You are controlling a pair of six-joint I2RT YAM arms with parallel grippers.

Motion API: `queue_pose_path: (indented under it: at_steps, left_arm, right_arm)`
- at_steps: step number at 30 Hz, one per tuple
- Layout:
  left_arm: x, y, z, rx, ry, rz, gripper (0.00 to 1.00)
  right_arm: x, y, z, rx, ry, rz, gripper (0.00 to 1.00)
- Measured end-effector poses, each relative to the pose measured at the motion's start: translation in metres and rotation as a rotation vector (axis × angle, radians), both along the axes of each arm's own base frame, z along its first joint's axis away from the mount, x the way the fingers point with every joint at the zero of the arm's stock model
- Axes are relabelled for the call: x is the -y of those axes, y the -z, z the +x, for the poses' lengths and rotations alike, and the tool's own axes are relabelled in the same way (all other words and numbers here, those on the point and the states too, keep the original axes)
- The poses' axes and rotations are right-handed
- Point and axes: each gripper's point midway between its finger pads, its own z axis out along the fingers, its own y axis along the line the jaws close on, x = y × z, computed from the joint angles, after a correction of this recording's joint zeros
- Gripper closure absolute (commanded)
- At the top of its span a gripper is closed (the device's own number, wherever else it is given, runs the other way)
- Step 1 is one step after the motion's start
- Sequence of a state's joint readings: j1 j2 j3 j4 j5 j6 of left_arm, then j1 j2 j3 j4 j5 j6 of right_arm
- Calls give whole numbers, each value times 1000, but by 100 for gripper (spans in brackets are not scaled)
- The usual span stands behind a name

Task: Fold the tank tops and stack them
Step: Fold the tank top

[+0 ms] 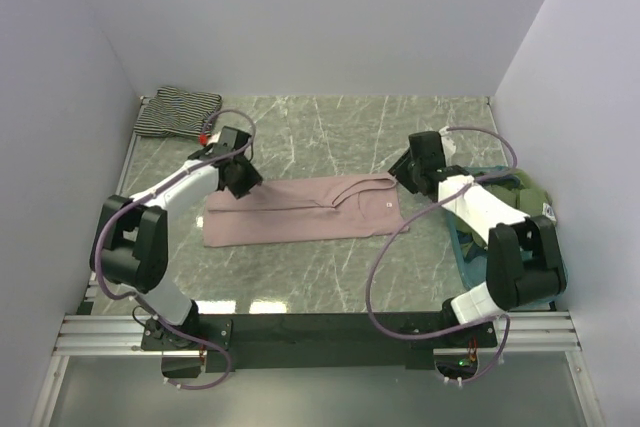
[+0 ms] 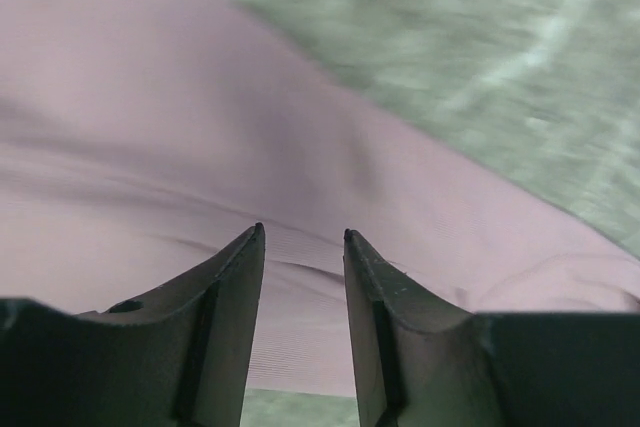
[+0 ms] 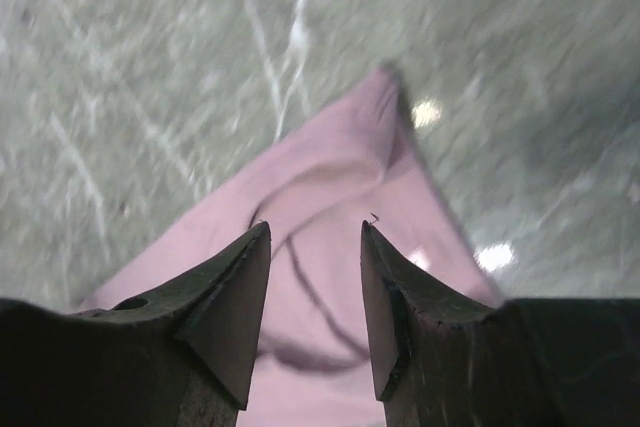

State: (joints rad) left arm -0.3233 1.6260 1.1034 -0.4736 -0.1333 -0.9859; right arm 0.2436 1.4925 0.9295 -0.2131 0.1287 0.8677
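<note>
The mauve-pink tank top (image 1: 305, 210) lies flat in a long band across the middle of the table, its straps and neckline at the right end. A striped tank top (image 1: 178, 112) sits folded in the back left corner. My left gripper (image 1: 240, 175) hovers over the pink top's left end. In the left wrist view it (image 2: 303, 234) is open, with pink fabric (image 2: 200, 127) below and nothing between the fingers. My right gripper (image 1: 410, 169) is at the strap end. Seen from the right wrist, it (image 3: 316, 227) is open above the pink neckline (image 3: 330, 187) and holds nothing.
A teal tray (image 1: 465, 252) stands at the right edge beside the right arm, with an olive-green cloth (image 1: 522, 193) lying on it. White walls close in the table on the left, back and right. The table top is green marble (image 1: 330, 127).
</note>
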Motion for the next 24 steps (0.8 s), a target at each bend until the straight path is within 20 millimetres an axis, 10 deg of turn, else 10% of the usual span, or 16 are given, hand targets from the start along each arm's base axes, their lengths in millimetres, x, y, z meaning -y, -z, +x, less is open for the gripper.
queue_pose_path:
  at_steps: [11,24]
  left_arm:
    - [-67,40,-35,-127,-170,96,60]
    - [-101,61,-53,-175,-328,145,60]
  right_arm:
    - [-89,19,-78,-77,-102,70,51]
    - [-160,27,-66,-155,-53,140,46]
